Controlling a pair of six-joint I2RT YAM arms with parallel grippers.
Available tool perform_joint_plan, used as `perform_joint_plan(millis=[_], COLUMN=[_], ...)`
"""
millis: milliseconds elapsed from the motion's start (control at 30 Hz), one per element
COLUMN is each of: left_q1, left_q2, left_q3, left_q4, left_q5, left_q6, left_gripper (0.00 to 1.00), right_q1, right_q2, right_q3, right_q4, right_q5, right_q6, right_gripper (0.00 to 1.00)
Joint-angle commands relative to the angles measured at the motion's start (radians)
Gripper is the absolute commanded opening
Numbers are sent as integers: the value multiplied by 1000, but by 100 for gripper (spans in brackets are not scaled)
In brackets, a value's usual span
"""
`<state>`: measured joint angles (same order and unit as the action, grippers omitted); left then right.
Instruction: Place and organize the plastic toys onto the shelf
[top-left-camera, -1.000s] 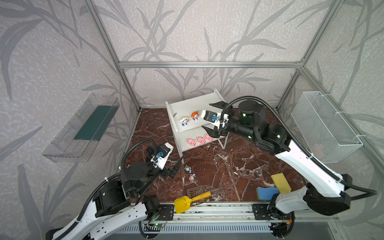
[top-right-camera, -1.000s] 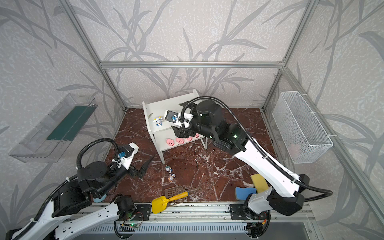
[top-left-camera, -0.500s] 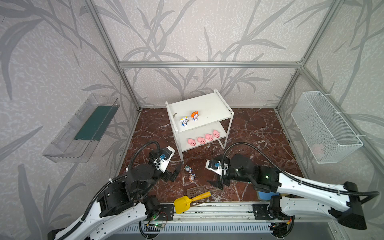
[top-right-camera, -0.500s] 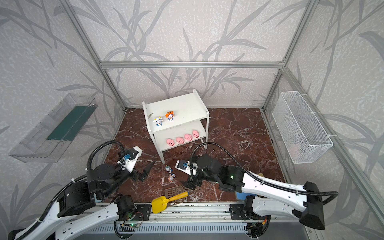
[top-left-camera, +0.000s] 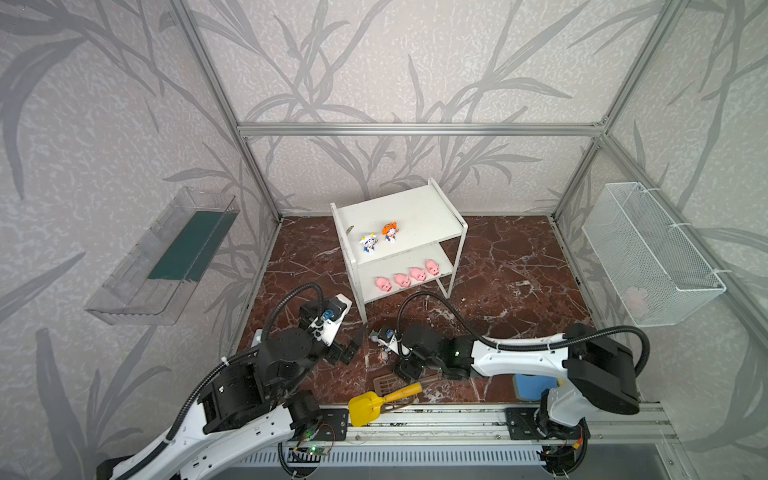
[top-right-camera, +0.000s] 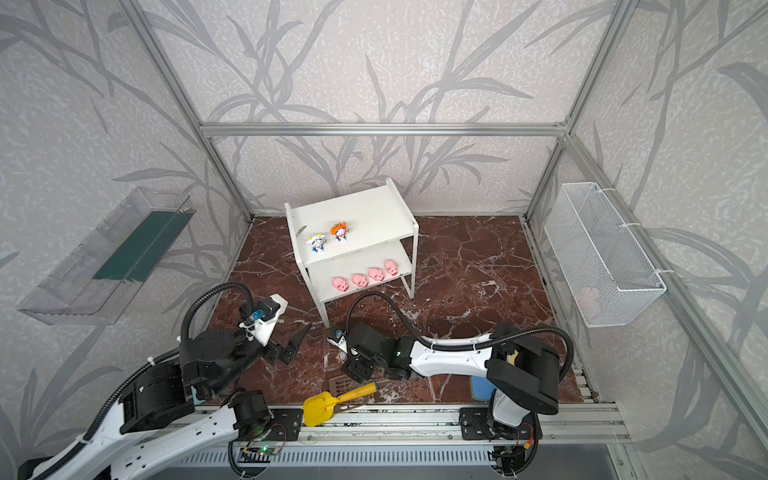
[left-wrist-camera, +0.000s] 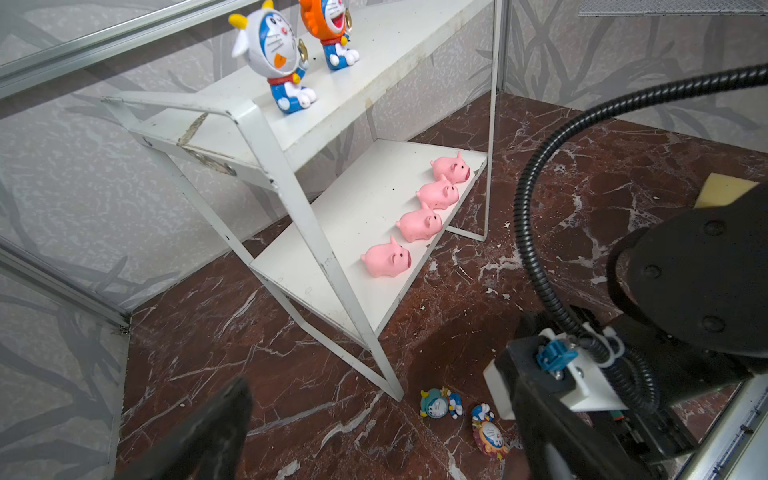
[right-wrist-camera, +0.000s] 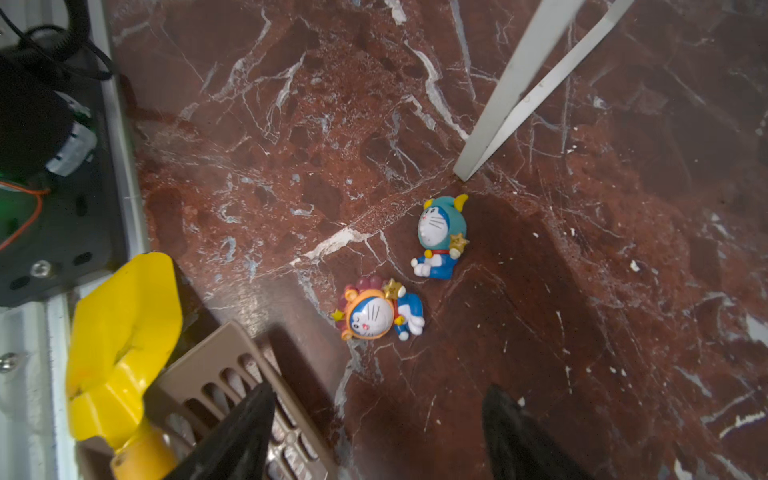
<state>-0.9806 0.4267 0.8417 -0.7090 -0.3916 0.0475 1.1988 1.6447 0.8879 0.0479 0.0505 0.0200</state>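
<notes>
The white shelf (top-left-camera: 419, 212) (top-right-camera: 370, 212) stands mid-floor. On its top board sit a white-hooded figurine (top-left-camera: 369, 242) (left-wrist-camera: 276, 54) and an orange one (top-left-camera: 390, 231) (left-wrist-camera: 332, 29). Several pink pigs (top-left-camera: 402, 280) (top-right-camera: 360, 280) (left-wrist-camera: 386, 259) line the lower board. A teal figurine (right-wrist-camera: 440, 232) (left-wrist-camera: 436, 405) and a brown-maned one (right-wrist-camera: 374, 311) (left-wrist-camera: 488, 432) lie on the floor by the shelf's front leg. My right gripper (right-wrist-camera: 379, 388) (top-left-camera: 404, 370) hovers open just short of them, empty. My left gripper (left-wrist-camera: 382, 399) (top-left-camera: 351, 347) is open and empty, to their left.
A yellow scoop (top-left-camera: 365, 409) (right-wrist-camera: 120, 332) and a brown slotted sieve (top-left-camera: 384, 384) (right-wrist-camera: 232, 374) lie at the front rail, under one right finger. A blue sponge (top-left-camera: 528, 384) sits behind the right arm. A wire basket (top-left-camera: 652, 257) and a clear tray (top-left-camera: 166, 257) hang on the side walls.
My right arm swung from the shelf's top board down to the floor and in toward the two lying figurines. The left gripper dipped slightly.
</notes>
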Motion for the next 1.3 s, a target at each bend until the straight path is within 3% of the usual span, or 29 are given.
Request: perform_joint_plan(millis=[0, 133, 367, 500, 1033, 1267], left_q1=[3, 4, 11, 16, 46, 54], left_q2=[-20, -23, -25, -26, -45, -58], left_q3=[-10, -13, -19, -22, -33, -36], left_q4=[1, -1, 5, 6, 18, 19], left_q5=[-9, -7, -4, 2, 26, 26], left_q6=[-14, -12, -5, -3, 6, 8], left_gripper=[99, 99, 99, 99, 99, 99], right_q1=[-27, -36, -60, -77, -107, -108], right_q2=[53, 95, 161, 184, 253, 283], right_q3=[43, 60, 106, 113, 209, 244], right_q4=[-19, -44, -72, -44, -89, -127], right_q5=[10, 40, 20, -49, -221, -273], right_q6=[-90, -194, -329, -396, -565, -582], right_gripper=[75, 64, 63, 61, 63, 62])
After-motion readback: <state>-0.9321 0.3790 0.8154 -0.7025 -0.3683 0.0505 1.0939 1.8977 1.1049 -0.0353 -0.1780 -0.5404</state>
